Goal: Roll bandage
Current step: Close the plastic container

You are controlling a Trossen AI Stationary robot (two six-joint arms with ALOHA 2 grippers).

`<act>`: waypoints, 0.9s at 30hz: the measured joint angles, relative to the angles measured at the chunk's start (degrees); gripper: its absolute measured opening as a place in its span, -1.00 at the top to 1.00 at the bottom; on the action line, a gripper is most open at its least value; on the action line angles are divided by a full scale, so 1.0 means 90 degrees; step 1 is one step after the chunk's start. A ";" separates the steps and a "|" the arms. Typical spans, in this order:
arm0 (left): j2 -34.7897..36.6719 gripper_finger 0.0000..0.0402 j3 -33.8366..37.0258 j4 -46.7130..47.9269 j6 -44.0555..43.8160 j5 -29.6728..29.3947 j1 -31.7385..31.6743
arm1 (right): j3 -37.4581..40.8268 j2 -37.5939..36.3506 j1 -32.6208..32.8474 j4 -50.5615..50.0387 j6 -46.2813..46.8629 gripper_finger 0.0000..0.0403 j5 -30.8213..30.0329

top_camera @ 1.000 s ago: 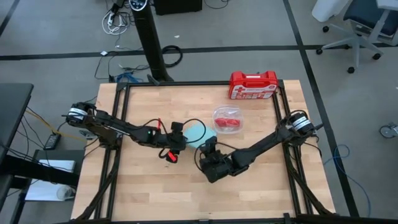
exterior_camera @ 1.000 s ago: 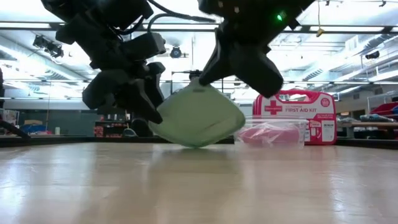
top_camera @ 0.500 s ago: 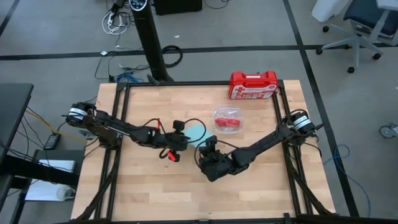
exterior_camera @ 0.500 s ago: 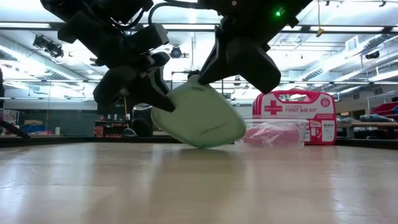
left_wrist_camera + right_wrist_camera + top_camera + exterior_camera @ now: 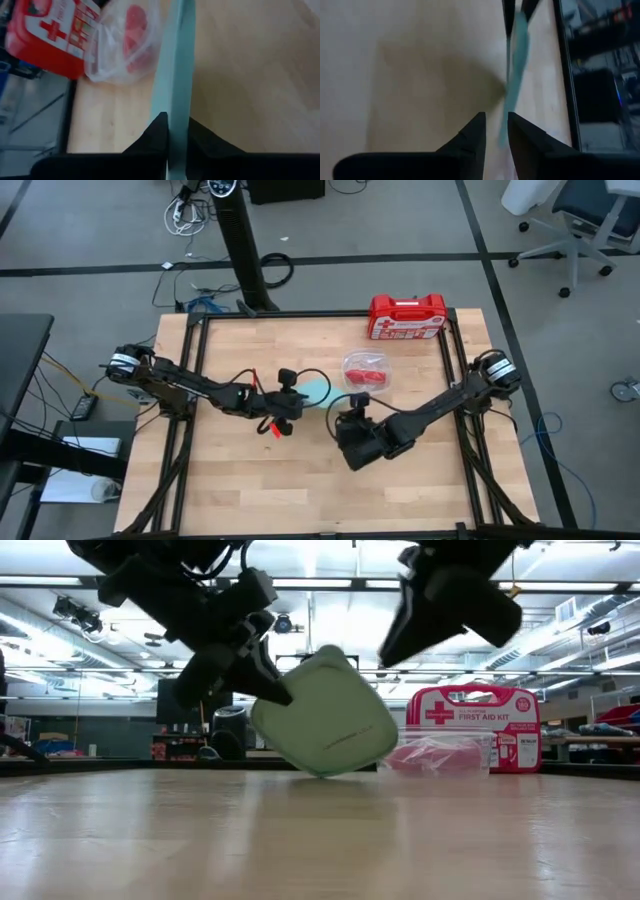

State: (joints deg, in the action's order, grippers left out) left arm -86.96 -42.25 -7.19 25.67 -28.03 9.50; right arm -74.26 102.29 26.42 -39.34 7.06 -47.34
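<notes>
The left claw [image 5: 172,132] pinches the edge of a pale blue-green lid [image 5: 325,725], holding it tilted on its rim against the wooden tabletop [image 5: 240,490] near the centre. The right claw [image 5: 495,131] hangs empty just beside it, its fingers set a narrow gap apart and closed on nothing. The red bandage [image 5: 367,378] lies bunched inside a clear plastic container [image 5: 112,50], now open, just in front of the red first-aid case [image 5: 406,316] at the far side of the tabletop. Judging by this, only the opening is done: the bandage has yet to be lifted out, laid flat and rolled, and the lid has yet to be set down.
</notes>
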 joint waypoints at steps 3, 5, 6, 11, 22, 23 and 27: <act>-0.0007 0.81 -0.0219 -0.0074 0.0355 -0.0243 0.0000 | 0.0000 -0.0120 -0.0005 -0.0502 0.0426 0.61 -0.0224; -0.0007 0.83 -0.0392 -0.0082 0.0604 -0.0430 0.0000 | 0.0000 -0.0232 0.0001 -0.0695 0.0573 0.61 -0.0334; -0.0007 0.84 -0.0471 -0.0073 0.0678 -0.0476 0.0000 | 0.0000 -0.0303 0.0018 -0.0792 0.0639 0.61 -0.0371; -0.0007 0.87 -0.0912 -0.0083 0.1039 -0.0537 0.0000 | 0.0000 -0.0686 0.0048 -0.1767 0.1271 0.61 -0.0384; -0.0007 0.87 -0.1391 -0.0138 0.1538 -0.0570 -0.0019 | 0.0000 -0.1126 -0.0032 -0.2601 0.2146 0.39 -0.0479; -0.0007 0.87 -0.1395 -0.0171 0.1585 -0.0570 -0.0019 | 0.0000 -0.1126 -0.0051 -0.2584 0.2100 0.36 -0.0484; -0.0007 0.87 -0.1396 -0.0263 0.1646 -0.0568 -0.0019 | 0.0000 -0.1128 -0.0090 -0.2345 0.1881 0.27 -0.0460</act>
State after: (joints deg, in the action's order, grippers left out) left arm -87.02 -54.82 -9.55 40.48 -33.15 9.32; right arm -74.26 92.14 25.61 -60.45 23.99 -51.48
